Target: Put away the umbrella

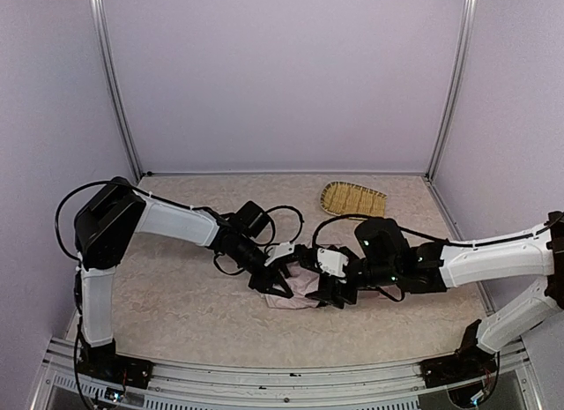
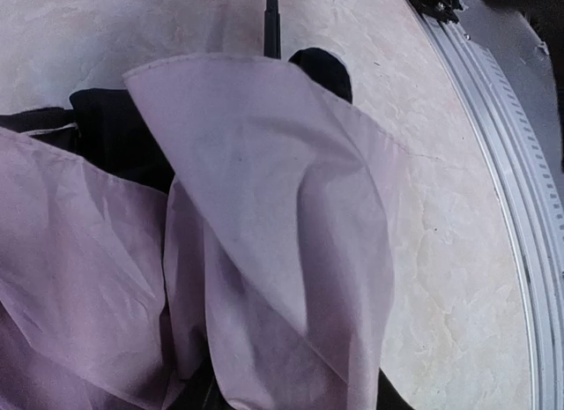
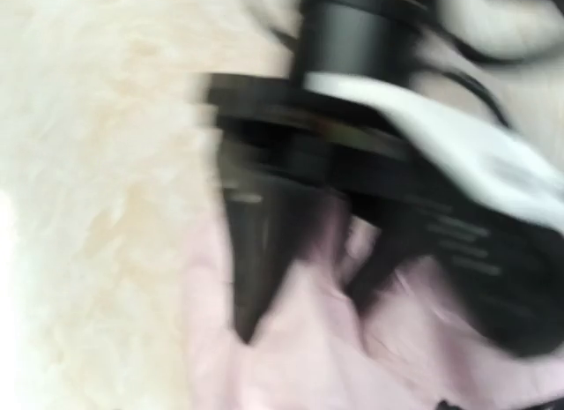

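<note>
The umbrella (image 1: 304,284) lies collapsed mid-table, a crumpled heap of pale pink canopy. In the left wrist view the canopy (image 2: 264,216) covers the left and middle of the frame, with black lining (image 2: 115,137) and the thin dark shaft (image 2: 271,26) at the top. My left gripper (image 1: 280,282) is at the heap's left side. The blurred right wrist view shows it (image 3: 304,313) with its fingers (image 3: 251,251) spread apart and pressed into the pink cloth. My right gripper (image 1: 333,295) is over the heap's right side. Its own fingers do not show. The handle is hidden.
A woven bamboo tray (image 1: 352,198) lies at the back right of the table. Black cables (image 1: 282,220) loop off the left arm behind the heap. The table's metal front rail (image 2: 520,207) runs close on the right in the left wrist view.
</note>
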`<action>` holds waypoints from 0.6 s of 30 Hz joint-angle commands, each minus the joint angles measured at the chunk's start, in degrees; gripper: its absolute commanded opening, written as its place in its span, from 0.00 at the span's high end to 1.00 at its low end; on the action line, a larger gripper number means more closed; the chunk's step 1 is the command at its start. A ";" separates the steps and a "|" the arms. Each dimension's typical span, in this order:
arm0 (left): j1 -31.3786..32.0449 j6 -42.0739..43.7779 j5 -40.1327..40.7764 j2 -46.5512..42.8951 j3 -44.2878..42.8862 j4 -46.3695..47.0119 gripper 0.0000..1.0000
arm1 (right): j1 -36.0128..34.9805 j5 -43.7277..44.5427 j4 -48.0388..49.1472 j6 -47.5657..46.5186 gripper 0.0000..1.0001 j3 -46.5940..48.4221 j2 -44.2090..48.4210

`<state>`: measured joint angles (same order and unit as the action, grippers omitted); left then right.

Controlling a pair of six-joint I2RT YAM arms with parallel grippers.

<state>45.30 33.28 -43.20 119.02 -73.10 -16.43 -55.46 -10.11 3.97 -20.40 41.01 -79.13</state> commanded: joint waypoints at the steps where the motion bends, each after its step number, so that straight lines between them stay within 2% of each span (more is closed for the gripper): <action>1: -1.18 -2.28 -3.48 9.05 -2.89 -18.59 0.86 | -4.35 13.61 6.51 -9.30 0.23 -2.16 -1.84; 6: -2.18 -2.69 -4.64 12.91 -5.79 -21.78 0.88 | -5.84 18.37 1.42 -11.17 0.09 3.13 -10.90; 10: -2.50 -2.60 -5.12 12.64 -5.54 -21.59 0.87 | -6.18 18.22 0.35 -13.05 0.09 4.91 -15.77; 12: -2.52 -2.60 -5.01 12.93 -5.73 -21.79 0.87 | -6.24 19.45 -0.83 -13.06 0.13 6.23 -18.34; 16: -2.58 -2.28 -5.64 13.03 -5.36 -21.64 0.87 | -6.24 22.79 -3.20 -12.47 0.40 9.20 -23.65; 18: -2.58 -1.62 -6.42 12.53 -4.90 -21.55 0.87 | -6.17 23.17 -2.91 -11.86 0.43 9.48 -24.88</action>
<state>42.28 31.92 -54.19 126.45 -82.04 -28.05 -61.14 9.56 3.01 -32.47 48.84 -100.55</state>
